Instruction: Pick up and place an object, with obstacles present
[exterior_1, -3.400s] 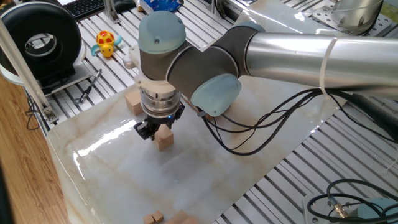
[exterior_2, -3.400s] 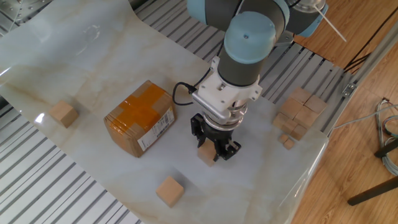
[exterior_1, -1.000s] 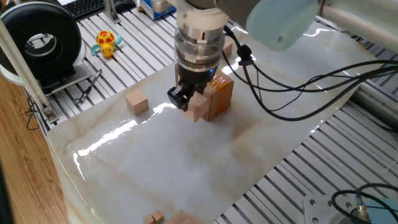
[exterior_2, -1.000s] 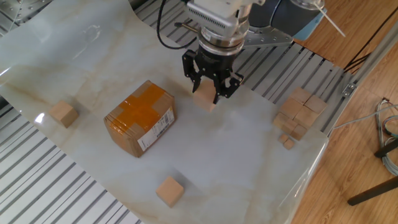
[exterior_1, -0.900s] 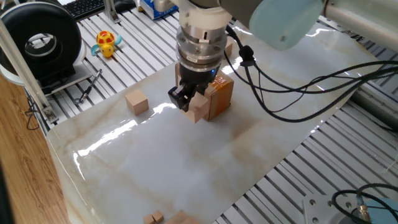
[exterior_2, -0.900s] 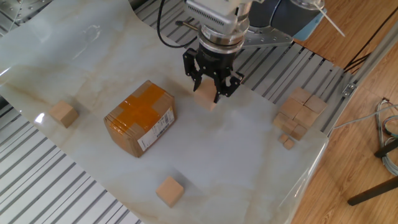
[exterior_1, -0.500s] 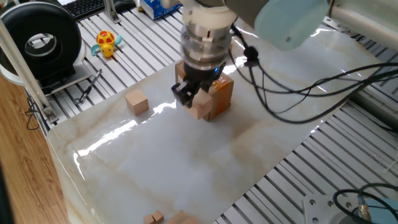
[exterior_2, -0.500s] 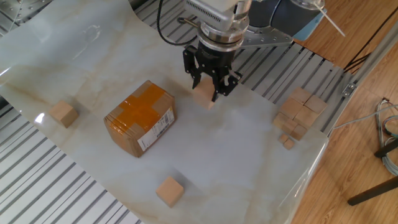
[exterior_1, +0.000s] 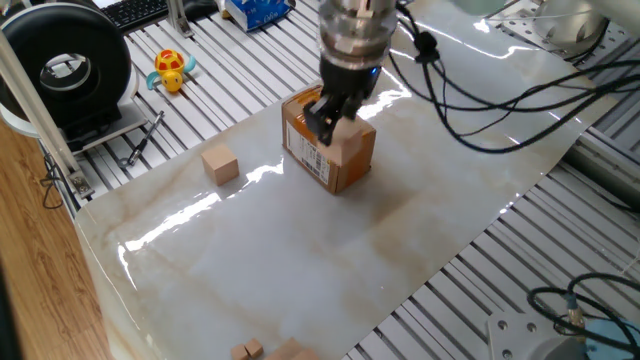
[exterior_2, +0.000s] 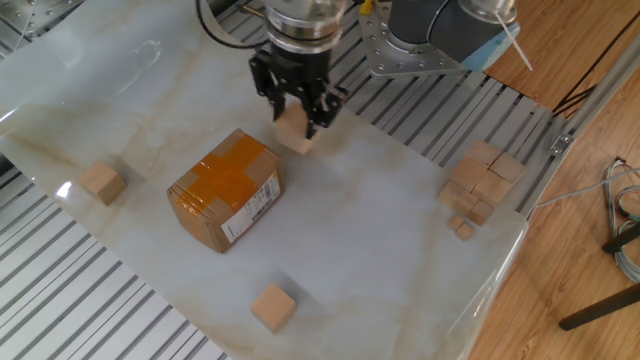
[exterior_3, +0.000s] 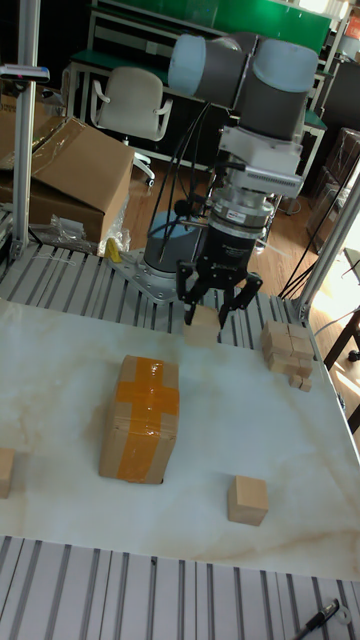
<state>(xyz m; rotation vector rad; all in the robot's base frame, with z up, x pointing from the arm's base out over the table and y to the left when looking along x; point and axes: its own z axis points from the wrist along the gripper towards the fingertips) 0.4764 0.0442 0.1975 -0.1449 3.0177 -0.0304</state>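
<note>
My gripper (exterior_2: 296, 118) is shut on the object, a small light-tan wooden cube (exterior_2: 293, 134), and holds it above the marble table. In the other fixed view the cube hangs just beyond the far corner of the obstacle, a brown cardboard box (exterior_2: 225, 190) with orange tape and a barcode label. From the side the gripper (exterior_1: 335, 118) and cube (exterior_1: 348, 143) overlap the box (exterior_1: 305, 150). The tall view shows the gripper (exterior_3: 205, 308) and cube (exterior_3: 203, 326) behind the box (exterior_3: 140, 417).
Two loose cubes (exterior_2: 102, 183) (exterior_2: 273, 306) lie on the table. A pile of cubes (exterior_2: 480, 185) sits at the table's edge. A black reel (exterior_1: 70, 65) and a yellow toy turtle (exterior_1: 172, 70) stand on the slatted frame. Cables (exterior_1: 480, 110) trail from the arm.
The gripper, still shut on the cube, has lifted it off the table and carried it away from the cube pile, round to the far side of the cardboard box.
</note>
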